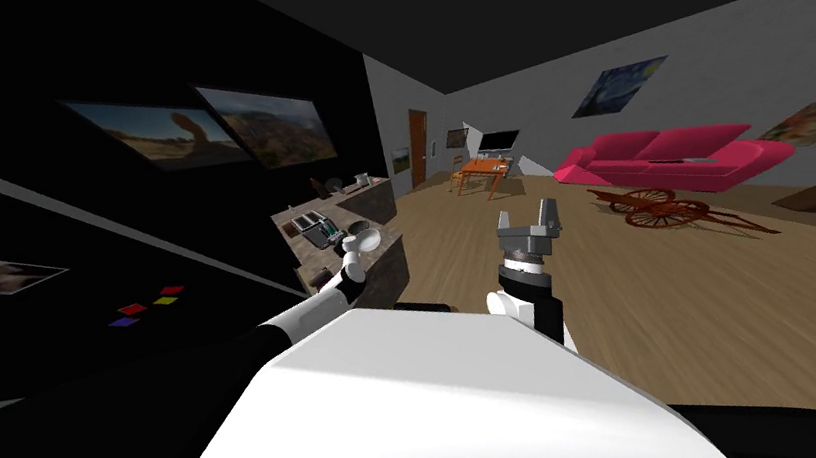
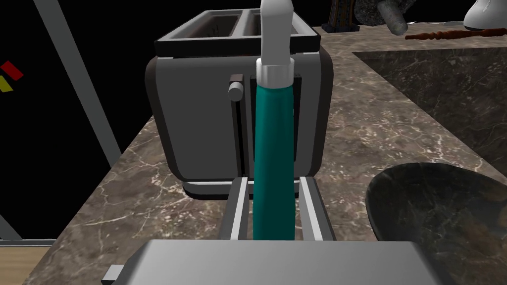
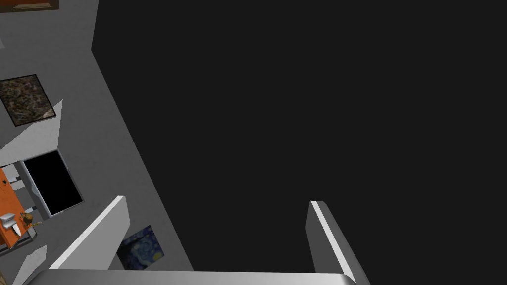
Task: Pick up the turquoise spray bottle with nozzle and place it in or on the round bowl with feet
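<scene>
Brown veined stone forms the bench (image 1: 369, 198) to which the left arm reaches in the head view. The right gripper (image 1: 526, 213) hangs apart over the wooden floor (image 1: 709, 297), fingers spread and empty, judged parked clear of the work.

Left wrist view: the left gripper (image 2: 272, 180) has its two fingers narrowed against the sides of the turquoise spray bottle with white nozzle (image 2: 273, 133), which is upright between them. Its base is hidden behind the gripper's body, so I cannot tell whether it is off the bench. Just behind it stands a grey two-slot toaster (image 2: 198, 123), by the bench's edge that borders the black area. The grasp is likely from the open side because the toaster blocks the far one. The dark stone round bowl (image 2: 445, 213) lies near, away from that edge, its feet unseen. Judgement: grasp made; lift and short carry not yet done.

Right wrist view: fingers wide apart, nothing held.
</scene>
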Motion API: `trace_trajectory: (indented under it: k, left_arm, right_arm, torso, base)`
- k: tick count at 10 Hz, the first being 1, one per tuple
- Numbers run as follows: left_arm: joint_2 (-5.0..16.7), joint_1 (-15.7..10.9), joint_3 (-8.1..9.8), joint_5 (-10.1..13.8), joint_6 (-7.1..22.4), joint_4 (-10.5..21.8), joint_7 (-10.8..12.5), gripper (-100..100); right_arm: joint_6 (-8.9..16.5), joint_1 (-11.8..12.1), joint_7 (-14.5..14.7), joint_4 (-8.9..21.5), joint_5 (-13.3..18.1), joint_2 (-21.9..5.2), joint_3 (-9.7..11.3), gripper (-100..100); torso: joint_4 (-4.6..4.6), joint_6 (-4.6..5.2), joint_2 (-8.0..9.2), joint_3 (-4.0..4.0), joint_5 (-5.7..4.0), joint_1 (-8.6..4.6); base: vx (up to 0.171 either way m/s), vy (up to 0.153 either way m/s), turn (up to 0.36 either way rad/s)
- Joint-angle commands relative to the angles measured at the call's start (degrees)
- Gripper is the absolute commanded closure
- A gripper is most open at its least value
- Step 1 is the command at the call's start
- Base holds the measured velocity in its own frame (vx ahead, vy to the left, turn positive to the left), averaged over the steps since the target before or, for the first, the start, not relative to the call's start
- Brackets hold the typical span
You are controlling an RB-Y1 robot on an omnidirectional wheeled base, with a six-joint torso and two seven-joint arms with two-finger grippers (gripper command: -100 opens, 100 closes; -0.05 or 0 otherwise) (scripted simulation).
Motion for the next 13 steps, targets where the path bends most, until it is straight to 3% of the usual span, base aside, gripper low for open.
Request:
trace_trajectory:
  k: [1, 3, 6, 8, 9, 11, 12, 13]
  left_arm:
    - [-1.39, -0.30, -1.05, 2.22, -2.86, -0.27, -1.60, 100]
    - [-1.39, -0.30, -1.05, 2.22, -4.64, -0.27, -1.60, 100]
    - [-4.33, -0.89, -3.11, 6.50, -9.93, -1.03, -4.84, 100]
    - [-4.33, -0.89, -3.11, 6.50, -12.55, -1.03, -4.84, 100]
    - [-5.80, -1.19, -4.14, 8.65, -13.96, -1.40, -6.47, 100]
    - [-5.80, -1.19, -4.14, 8.65, -16.50, -1.40, -6.47, 100]
    - [-7.27, -1.49, -5.17, 10.79, -18.54, -1.78, -8.09, 100]
    - [-7.27, -1.49, -5.17, 10.79, -20.31, -1.78, -8.09, 100]
  right_arm:
    - [0.00, 0.00, 0.00, 0.00, 0.00, 0.00, 0.00, 0]
    - [0.00, -0.01, 0.00, 0.00, 0.00, 0.00, 0.00, 0]
    - [0.00, -0.01, 0.00, 0.00, 0.00, 0.00, 0.00, 0]
    - [0.00, -0.01, 0.00, 0.00, 0.00, -0.01, 0.00, 0]
    - [0.00, 0.00, 0.00, 0.00, 0.00, 0.00, 0.00, 0]
    - [0.00, -0.01, 0.00, 0.00, 0.00, 0.00, 0.00, 0]
    - [0.00, 0.00, 0.00, 0.00, 0.00, 0.00, 0.00, 0]
    - [0.00, -0.02, 0.00, 0.00, 0.00, 0.00, 0.00, 0]
  torso:
    - [0.00, 0.00, 0.00, 0.00, 0.00, 0.00]
    - [0.05, 0.11, 0.15, 0.09, 0.00, 0.04]
    - [0.06, 0.04, 0.13, 0.09, 0.00, 0.08]
    - [0.07, 0.00, 0.21, 0.14, 0.01, 0.15]
    - [0.05, -0.12, 0.10, 0.08, -0.03, 0.02]
    - [0.04, 0.09, 0.11, 0.07, 0.01, 0.04]
    - [0.01, -0.04, 0.02, 0.02, -0.02, -0.09]
    - [-0.03, 0.22, 0.11, 0.03, 0.07, -0.13]
  base:
    - [-0.082, 0.100, -0.228]
    - [-0.070, 0.082, -0.099]
    - [-0.090, 0.127, -0.239]
    - [-0.072, 0.095, -0.054]
    - [-0.073, 0.103, -0.206]
    - [-0.072, 0.074, -0.109]
    - [-0.098, 0.064, -0.237]
    - [-0.113, 0.085, -0.174]
